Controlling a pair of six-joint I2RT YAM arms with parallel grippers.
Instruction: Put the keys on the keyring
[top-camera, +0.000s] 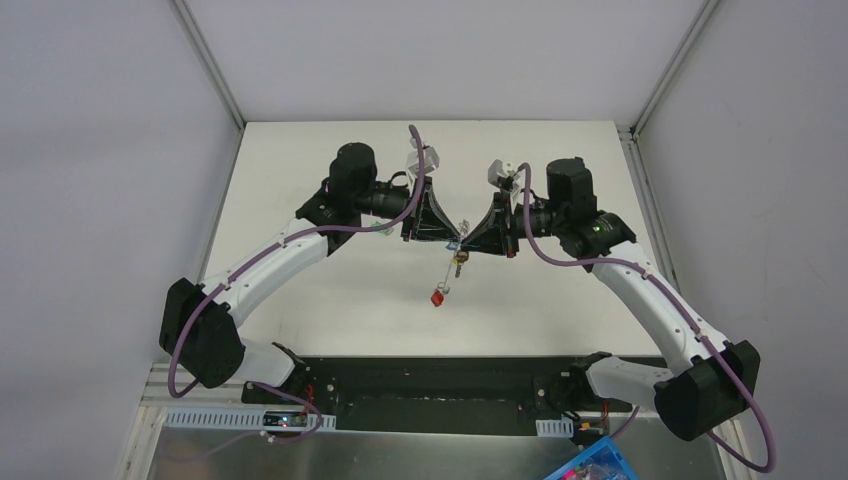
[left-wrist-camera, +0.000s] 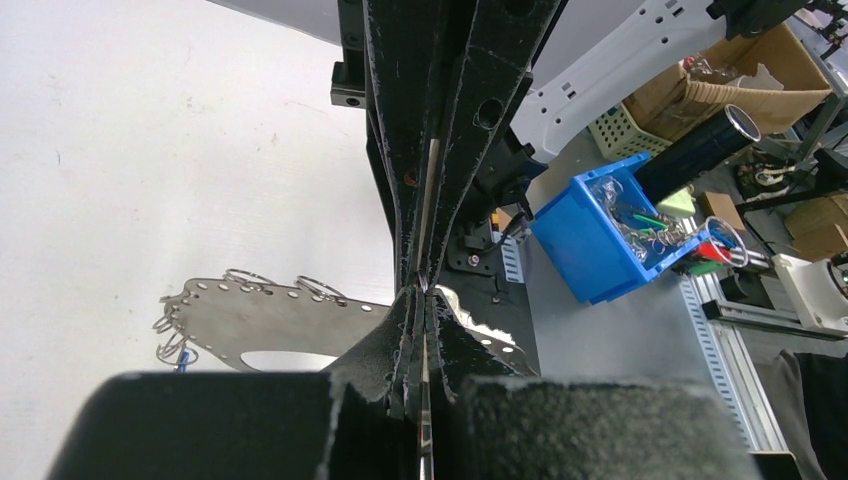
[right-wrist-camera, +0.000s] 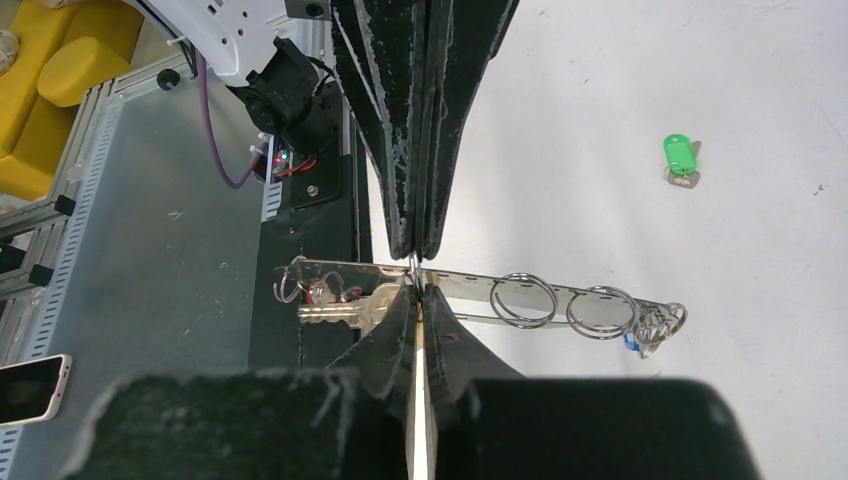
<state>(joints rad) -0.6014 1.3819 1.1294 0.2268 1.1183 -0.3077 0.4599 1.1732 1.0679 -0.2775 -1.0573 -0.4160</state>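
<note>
The keyring (right-wrist-camera: 560, 296) is a thin metal strip with holes and several split rings. It hangs in mid-air between my two arms. My left gripper (top-camera: 452, 238) and right gripper (top-camera: 470, 240) meet tip to tip at its small wire loop (right-wrist-camera: 413, 263), and both are shut on it. A red key (top-camera: 438, 297), a yellow key (top-camera: 459, 262) and a blue one (top-camera: 452, 244) dangle from the strip. The green key (right-wrist-camera: 679, 156) lies loose on the white table. In the wrist views, my left fingertips (left-wrist-camera: 410, 310) and right fingertips (right-wrist-camera: 400, 300) press together over the strip.
A black base plate (top-camera: 430, 385) spans the near table edge between the arm bases. Off the table stand a blue bin (left-wrist-camera: 600, 240) of parts and a cardboard box (left-wrist-camera: 750, 70). A phone (right-wrist-camera: 30, 385) lies on the grey bench.
</note>
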